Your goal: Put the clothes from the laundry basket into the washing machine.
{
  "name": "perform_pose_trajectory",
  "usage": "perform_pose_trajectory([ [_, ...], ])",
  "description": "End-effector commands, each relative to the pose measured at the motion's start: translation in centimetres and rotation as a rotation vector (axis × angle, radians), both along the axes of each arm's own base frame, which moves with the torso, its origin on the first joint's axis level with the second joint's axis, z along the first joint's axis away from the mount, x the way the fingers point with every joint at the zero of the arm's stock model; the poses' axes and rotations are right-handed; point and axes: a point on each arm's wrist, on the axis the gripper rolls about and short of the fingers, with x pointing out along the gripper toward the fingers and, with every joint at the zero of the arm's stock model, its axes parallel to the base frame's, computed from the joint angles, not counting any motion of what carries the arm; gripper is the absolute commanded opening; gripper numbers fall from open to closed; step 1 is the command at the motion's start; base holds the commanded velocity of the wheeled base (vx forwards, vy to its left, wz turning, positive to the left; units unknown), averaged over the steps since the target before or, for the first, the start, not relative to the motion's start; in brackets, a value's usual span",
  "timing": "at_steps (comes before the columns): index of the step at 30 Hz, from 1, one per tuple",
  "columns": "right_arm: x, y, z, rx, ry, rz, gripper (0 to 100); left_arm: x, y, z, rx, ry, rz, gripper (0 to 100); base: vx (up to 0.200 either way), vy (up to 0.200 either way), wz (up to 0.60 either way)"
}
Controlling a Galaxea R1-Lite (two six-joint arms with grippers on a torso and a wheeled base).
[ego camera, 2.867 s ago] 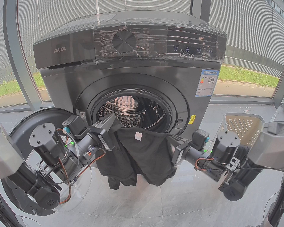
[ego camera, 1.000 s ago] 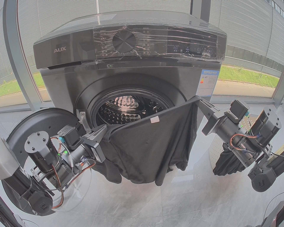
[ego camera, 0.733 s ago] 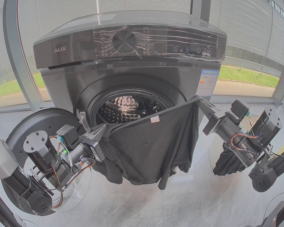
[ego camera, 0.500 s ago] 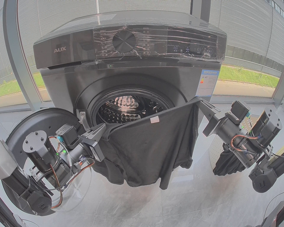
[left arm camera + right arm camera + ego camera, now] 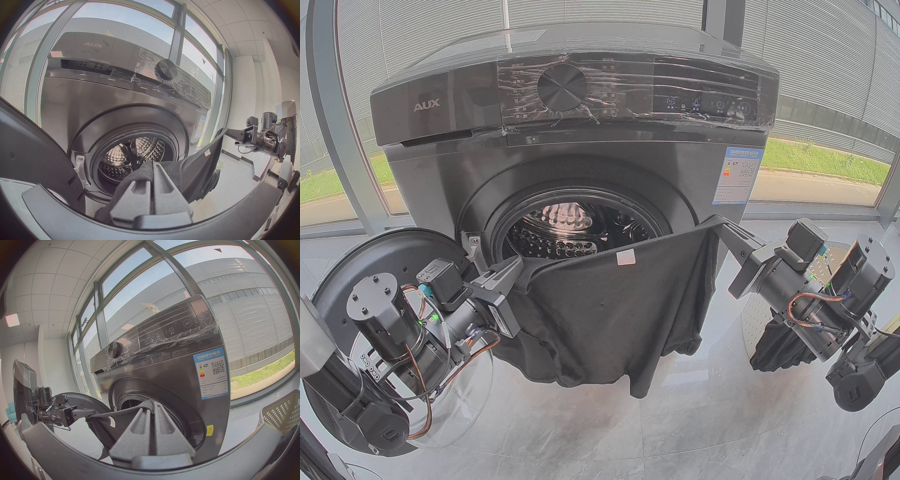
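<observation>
**Now holding a black garment stretched across the washer's mouth**

Both grippers are pinching the top hem of the black garment (image 5: 606, 312). It is hanging like a wide curtain in front of the lower half of the washing machine's (image 5: 575, 150) round opening, and it is not yet inside. The left gripper (image 5: 515, 265), pressed together on the cloth, is sitting at 8 o'clock of the opening. The right gripper (image 5: 715, 224), likewise clamped on the hem, is sitting at 3 o'clock.

About three seconds ago the right gripper was low and near the centre. It has since swung up and outward, pulling the bunched cloth taut, and over the last second it has been sinking slightly. By my judgement the garment is now spread and ready to be fed over the lip.

The drum (image 5: 569, 237) is showing shiny perforated metal. The laundry basket (image 5: 279, 413) is standing at 4 o'clock behind the right arm, with more dark cloth (image 5: 778, 347) draping at its edge. The door (image 5: 381, 256) is standing open at 9 o'clock.
</observation>
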Motion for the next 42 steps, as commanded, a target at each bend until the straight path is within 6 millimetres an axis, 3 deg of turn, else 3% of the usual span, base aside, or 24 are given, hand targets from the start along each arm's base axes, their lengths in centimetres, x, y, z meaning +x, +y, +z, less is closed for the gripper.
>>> perform_pose_trajectory([
  [1,0.0,0.0,-0.1,0.000,0.002,0.000,0,0.0,0.0,-0.1,0.000,0.003,0.002,0,0.000,0.000,0.00],
  [4,0.0,0.1,-0.1,0.000,0.002,0.002,0,-0.2,0.1,-0.4,0.011,0.014,-0.005,0,0.000,0.000,0.00],
  [5,0.0,0.1,-0.1,0.000,0.002,0.002,0,-0.2,0.1,-0.5,0.013,0.018,-0.005,100,0.000,0.000,0.00],
  [23,0.3,-0.2,-0.2,-0.003,0.006,-0.012,0,-0.5,0.0,-0.6,0.015,0.024,-0.015,100,0.000,0.000,0.00],
  [30,0.1,0.3,0.0,0.001,0.000,0.006,0,-0.7,0.0,-2.0,0.047,0.080,-0.021,100,0.000,0.000,0.00],
  [38,0.8,2.4,-0.1,0.006,-0.006,0.052,0,0.3,-1.0,-4.3,0.086,0.156,-0.033,100,0.000,0.000,0.00],
  [42,1.6,4.6,0.3,0.022,-0.038,0.100,0,0.9,-1.4,-5.2,0.105,0.175,-0.035,100,0.000,0.000,0.00],
])
